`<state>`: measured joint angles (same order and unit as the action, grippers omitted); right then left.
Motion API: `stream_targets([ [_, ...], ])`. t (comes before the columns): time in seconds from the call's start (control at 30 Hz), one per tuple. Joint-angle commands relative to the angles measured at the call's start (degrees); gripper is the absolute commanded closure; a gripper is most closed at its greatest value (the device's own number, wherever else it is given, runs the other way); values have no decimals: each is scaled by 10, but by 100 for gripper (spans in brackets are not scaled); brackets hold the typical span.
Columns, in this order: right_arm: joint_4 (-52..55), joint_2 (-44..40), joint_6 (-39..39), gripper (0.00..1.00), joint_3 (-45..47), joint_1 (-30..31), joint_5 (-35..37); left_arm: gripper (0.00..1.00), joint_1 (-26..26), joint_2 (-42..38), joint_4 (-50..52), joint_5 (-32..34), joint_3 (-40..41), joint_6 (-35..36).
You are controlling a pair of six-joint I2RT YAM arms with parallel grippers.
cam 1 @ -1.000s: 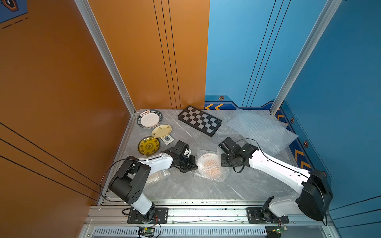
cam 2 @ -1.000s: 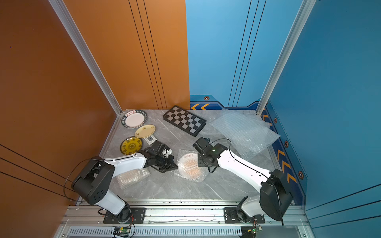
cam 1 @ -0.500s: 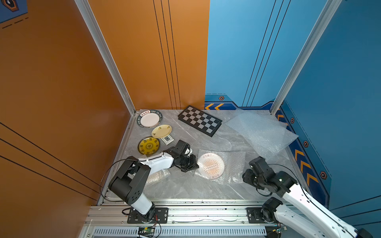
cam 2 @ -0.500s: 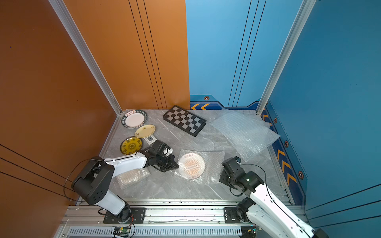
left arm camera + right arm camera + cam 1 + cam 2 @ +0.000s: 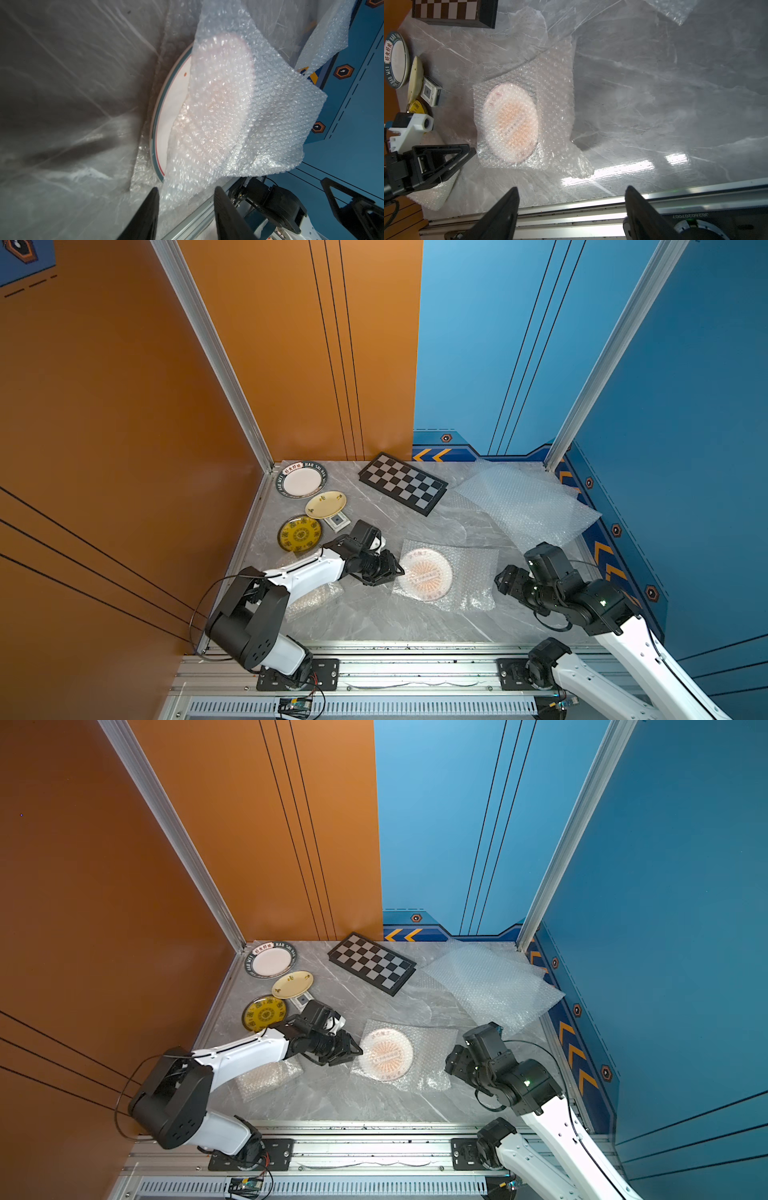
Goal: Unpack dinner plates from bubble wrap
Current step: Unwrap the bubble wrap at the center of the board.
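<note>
Bubble wrap (image 5: 471,572), whitish and crinkly, veils your orange-sunburst plate (image 5: 426,576) on the bench (image 5: 374,614). Left claw (image 5: 395,571) at its nine o'clock, right claw (image 5: 499,581) at three, both with jaws apart.

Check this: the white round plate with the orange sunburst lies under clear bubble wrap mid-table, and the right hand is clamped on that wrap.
Not clamped: the right wrist view shows the right hand open, off the clear bubble wrap. The white round plate with the orange sunburst does lie under that wrap mid-table.
</note>
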<state>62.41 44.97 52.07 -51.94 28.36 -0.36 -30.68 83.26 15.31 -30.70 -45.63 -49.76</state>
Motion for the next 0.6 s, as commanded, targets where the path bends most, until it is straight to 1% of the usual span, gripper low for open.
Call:
stream_targets([
  [0.0, -5, 60, -72, 13, -37, -26, -47, 49, 12, -58, 70, 30, 11, 6],
  [0.07, -15, 91, -100, 13, -48, -66, -83, 48, 19, -89, 92, 32, 25, 2],
  [0.13, -25, 121, -130, 13, -56, -118, -128, 47, 24, -123, 100, 26, 45, -13],
  [0.23, -41, 158, -165, 14, -66, -181, -161, 46, 28, -157, 100, -1, 72, -38],
  [0.3, -59, 181, -182, 15, -72, -210, -189, 46, 29, -174, 100, -24, 89, -52],
  [0.4, -86, 219, -200, 16, -77, -227, -208, 42, 28, -200, 104, -53, 111, -74],
  [0.57, -119, 273, -221, 19, -71, -229, -227, 37, 19, -213, 100, -96, 134, -102],
])
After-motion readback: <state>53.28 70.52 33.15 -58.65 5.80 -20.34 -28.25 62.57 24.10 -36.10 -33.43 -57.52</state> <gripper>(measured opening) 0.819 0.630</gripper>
